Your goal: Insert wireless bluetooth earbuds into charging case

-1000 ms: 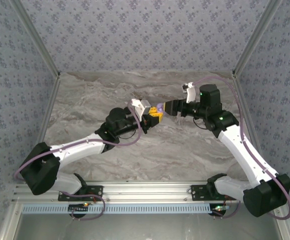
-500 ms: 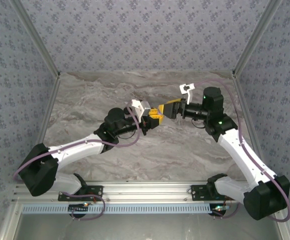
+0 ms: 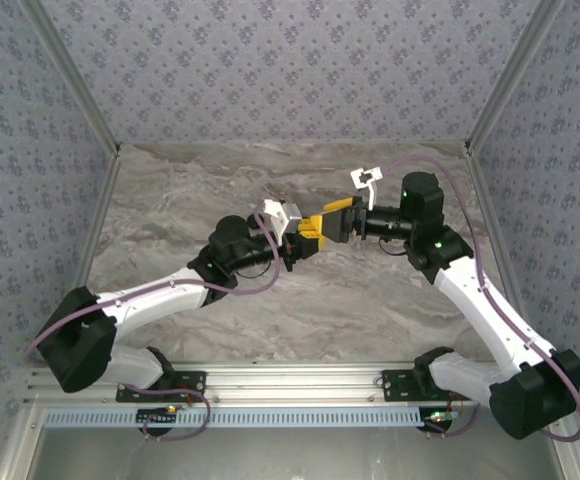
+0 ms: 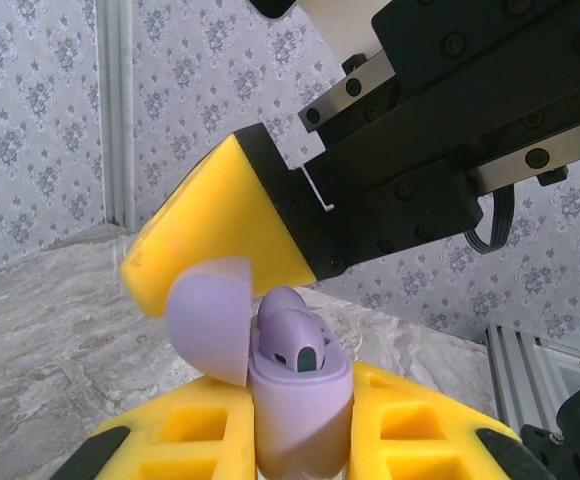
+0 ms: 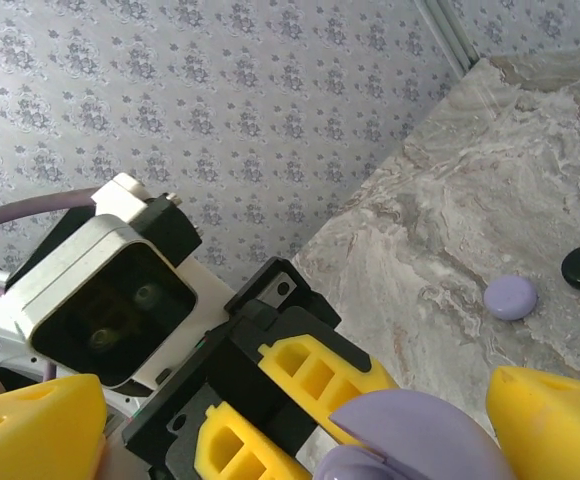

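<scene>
Above the worktop [image 3: 370, 310] centre, the left gripper [image 3: 307, 238] clamps the lilac charging case [image 4: 300, 410], a lilac earbud [image 4: 292, 330] sitting inside; the right gripper [image 3: 335, 220], spread wide, should press the open lid [image 4: 210, 315] down squarely, gently

your left arm [image 3: 160, 293] and right arm [image 3: 485, 305] are white shells on black joints, with lilac cables [image 3: 425, 158], yellow wedge fingers [image 4: 220, 230] and black screw-studded mounts [image 4: 440, 120].
</scene>
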{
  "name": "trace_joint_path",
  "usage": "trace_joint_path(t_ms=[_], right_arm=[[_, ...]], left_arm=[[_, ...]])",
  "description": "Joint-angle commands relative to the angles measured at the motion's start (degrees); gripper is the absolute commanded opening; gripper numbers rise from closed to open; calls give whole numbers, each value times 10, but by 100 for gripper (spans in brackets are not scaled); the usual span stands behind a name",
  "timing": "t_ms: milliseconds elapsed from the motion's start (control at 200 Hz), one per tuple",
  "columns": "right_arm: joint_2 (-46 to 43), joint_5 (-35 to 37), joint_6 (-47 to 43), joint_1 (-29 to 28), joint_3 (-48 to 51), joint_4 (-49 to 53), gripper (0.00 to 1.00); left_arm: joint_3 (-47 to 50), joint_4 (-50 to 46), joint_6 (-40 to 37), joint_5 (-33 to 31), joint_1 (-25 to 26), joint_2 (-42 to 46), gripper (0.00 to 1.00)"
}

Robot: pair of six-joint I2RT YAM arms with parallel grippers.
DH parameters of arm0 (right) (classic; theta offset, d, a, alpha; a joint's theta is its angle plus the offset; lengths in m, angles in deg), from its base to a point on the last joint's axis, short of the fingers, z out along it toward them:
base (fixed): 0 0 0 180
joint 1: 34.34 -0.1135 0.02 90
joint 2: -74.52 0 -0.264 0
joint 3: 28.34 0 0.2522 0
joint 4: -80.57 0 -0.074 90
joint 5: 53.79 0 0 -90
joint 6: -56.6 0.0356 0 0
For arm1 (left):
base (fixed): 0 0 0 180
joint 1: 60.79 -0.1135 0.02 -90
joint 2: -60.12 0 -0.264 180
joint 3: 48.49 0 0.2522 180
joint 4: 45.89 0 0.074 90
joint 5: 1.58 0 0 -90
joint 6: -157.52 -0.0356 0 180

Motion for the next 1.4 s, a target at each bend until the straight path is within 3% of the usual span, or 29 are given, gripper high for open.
trace_joint_path(t_ms=[0,350,460,560,625,745,879,1014,1399], right_arm=[[-26,-7,-24,-3,-21,17,100],[-36,25,-71,-3,-33,91,100],[-39,103,-101,-2,-51,151,100],[-49,198,-112,6,-57,181,100],[-60,242,-110,15,-49,176,100],[-75,290,-103,32,-25,165,100],[-90,276,-63,63,15,131,100],[-98,208,-17,89,55,73,100],[-112,213,-47,87,41,135,100]], left_arm=[[-3,19,-10,-2,3,10,0],[0,3,-19,-19,3,17,0],[-5,-11,-19,-33,2,18,0],[-17,-54,-2,-84,-6,17,0],[-28,-96,29,-98,-32,8,0],[-24,-104,89,-69,-87,-21,0],[-28,-104,143,-32,-143,-74,0],[-70,-127,194,7,-180,-152,0],[-274,-293,265,40,-168,-368,0]])
